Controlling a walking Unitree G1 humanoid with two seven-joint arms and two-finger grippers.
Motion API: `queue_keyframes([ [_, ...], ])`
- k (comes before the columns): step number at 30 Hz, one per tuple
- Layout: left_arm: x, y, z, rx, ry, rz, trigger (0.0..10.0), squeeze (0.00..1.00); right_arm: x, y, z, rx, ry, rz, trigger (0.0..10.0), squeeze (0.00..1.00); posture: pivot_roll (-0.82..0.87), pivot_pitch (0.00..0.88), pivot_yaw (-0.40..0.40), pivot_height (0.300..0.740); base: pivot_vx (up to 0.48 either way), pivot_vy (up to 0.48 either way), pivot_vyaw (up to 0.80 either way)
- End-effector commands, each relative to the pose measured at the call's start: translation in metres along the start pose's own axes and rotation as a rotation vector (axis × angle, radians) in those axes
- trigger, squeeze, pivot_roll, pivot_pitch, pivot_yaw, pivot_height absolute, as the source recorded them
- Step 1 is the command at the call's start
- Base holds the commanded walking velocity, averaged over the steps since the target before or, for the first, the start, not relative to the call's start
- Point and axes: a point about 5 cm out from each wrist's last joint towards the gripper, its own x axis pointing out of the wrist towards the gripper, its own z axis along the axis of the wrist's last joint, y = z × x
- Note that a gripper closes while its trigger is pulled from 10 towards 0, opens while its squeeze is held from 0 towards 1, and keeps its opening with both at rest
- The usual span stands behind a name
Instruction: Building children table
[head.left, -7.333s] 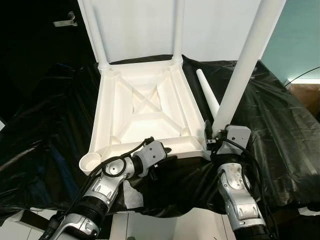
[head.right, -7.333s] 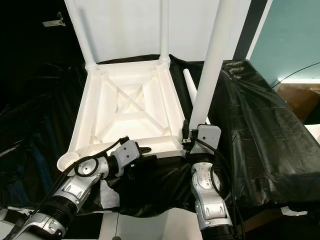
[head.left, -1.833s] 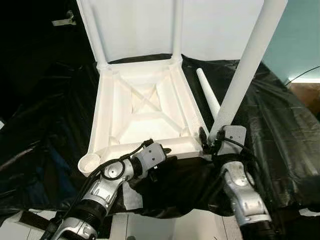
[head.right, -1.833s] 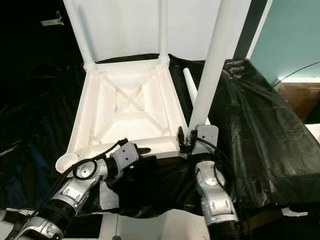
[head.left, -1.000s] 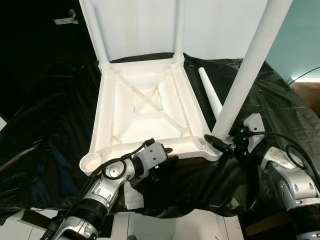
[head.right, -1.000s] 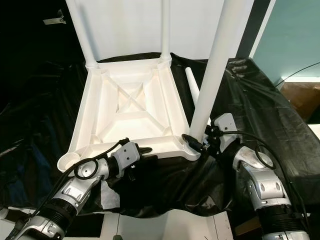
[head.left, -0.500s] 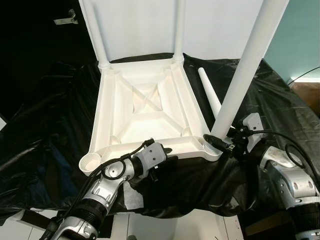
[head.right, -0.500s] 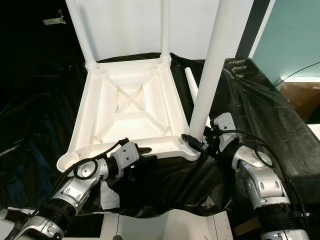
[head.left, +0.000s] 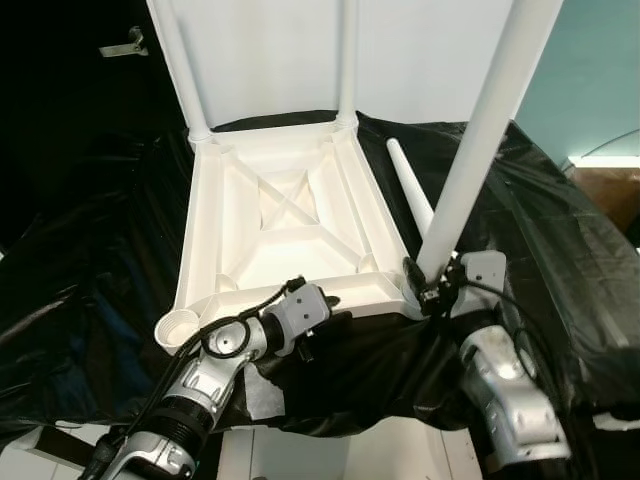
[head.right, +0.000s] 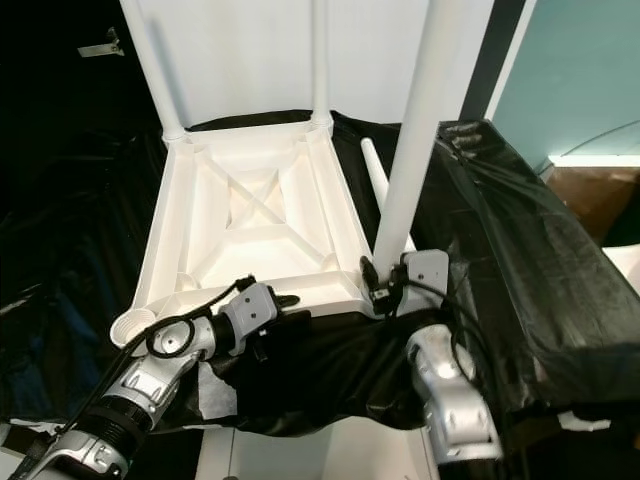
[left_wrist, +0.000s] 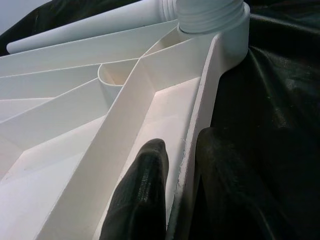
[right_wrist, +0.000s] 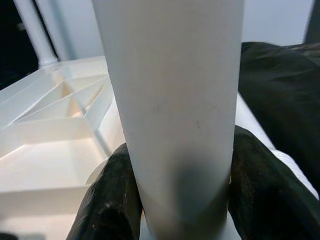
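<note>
White table top (head.left: 285, 225) lies upside down on black sheeting (head.left: 560, 250) — left gripper (left_wrist: 175, 200) pinches its near rim, right gripper (right_wrist: 175, 200) clasps an upright leg (head.left: 480, 140) at the corner.

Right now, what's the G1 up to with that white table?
It is assembling an upside-down white plastic children's table on black sheeting. The right gripper is shut on a white leg standing in the near right corner socket. The left gripper clamps the table's near edge to steady it. Two far legs are already standing in their sockets, a loose leg lies beside the table, and the near left socket is empty.
</note>
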Motion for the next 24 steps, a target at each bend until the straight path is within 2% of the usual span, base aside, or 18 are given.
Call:
queue_keyframes([
  [1,-0.004,-0.017,-0.017,-0.022,0.075,-0.094,10.0,0.0,-0.008,-0.03,-0.016,-0.056,0.09,-0.202,0.0,0.0,-0.01,0.014,0.004,0.74,0.0,0.0,0.0],
  [3,-0.004,-0.017,-0.017,-0.022,0.073,-0.091,10.0,0.0,-0.009,-0.029,-0.019,-0.038,0.103,-0.294,0.0,0.0,-0.01,0.014,0.006,0.74,0.0,0.0,0.0],
  [7,-0.003,-0.017,-0.017,-0.026,0.072,-0.091,10.0,0.0,-0.007,-0.02,-0.018,-0.032,0.095,-0.311,0.0,0.0,0.0,0.016,0.002,0.74,0.0,0.0,0.0],
  [11,-0.003,-0.018,-0.017,-0.026,0.073,-0.091,10.0,0.0,-0.007,-0.019,-0.018,-0.036,0.095,-0.315,0.0,0.0,0.0,0.016,0.002,0.74,0.0,0.0,0.0],
  [12,-0.004,-0.017,-0.018,-0.026,0.074,-0.087,10.0,0.0,-0.006,-0.019,-0.018,-0.042,0.099,-0.303,4.0,0.0,0.0,0.015,-0.003,0.74,0.0,0.0,0.0],
  [13,-0.004,-0.017,-0.018,-0.028,0.074,-0.083,10.0,0.0,-0.005,-0.017,-0.018,-0.063,0.096,-0.292,10.0,0.0,0.0,0.015,-0.005,0.74,0.0,0.0,0.0],
  [14,-0.004,-0.017,-0.018,-0.028,0.074,-0.083,10.0,0.0,-0.005,-0.017,-0.018,-0.063,0.096,-0.292,10.0,0.0,0.0,0.015,-0.005,0.74,0.0,0.0,0.0],
  [15,-0.004,-0.017,-0.018,-0.031,0.074,-0.078,10.0,0.0,-0.004,-0.014,-0.017,-0.088,0.088,-0.277,10.0,0.2,0.0,0.015,-0.006,0.74,0.0,0.0,0.0],
  [16,-0.004,-0.017,-0.018,-0.031,0.074,-0.078,10.0,0.0,-0.004,-0.014,-0.017,-0.088,0.088,-0.277,10.0,0.2,0.0,0.015,-0.006,0.74,0.0,0.0,0.0],
  [17,-0.003,-0.017,-0.018,-0.032,0.073,-0.077,10.0,0.0,-0.003,-0.013,-0.016,-0.082,0.08,-0.269,10.0,1.0,0.0,0.014,-0.007,0.74,0.0,0.0,0.0],
  [22,-0.002,-0.017,-0.018,-0.034,0.071,-0.076,10.0,0.0,0.001,-0.017,-0.012,-0.071,0.061,-0.242,10.0,1.0,-0.01,0.012,-0.007,0.74,0.0,0.0,0.0],
  [23,-0.002,-0.017,-0.018,-0.034,0.07,-0.076,10.0,0.0,0.002,-0.02,-0.01,-0.087,0.048,-0.227,10.0,0.27,-0.01,0.011,-0.008,0.74,0.0,0.0,0.0],
  [24,-0.002,-0.017,-0.017,-0.033,0.069,-0.076,10.0,0.0,0.004,-0.021,-0.009,-0.105,0.033,-0.202,10.0,0.0,-0.01,0.011,-0.008,0.74,0.0,0.0,0.0],
])
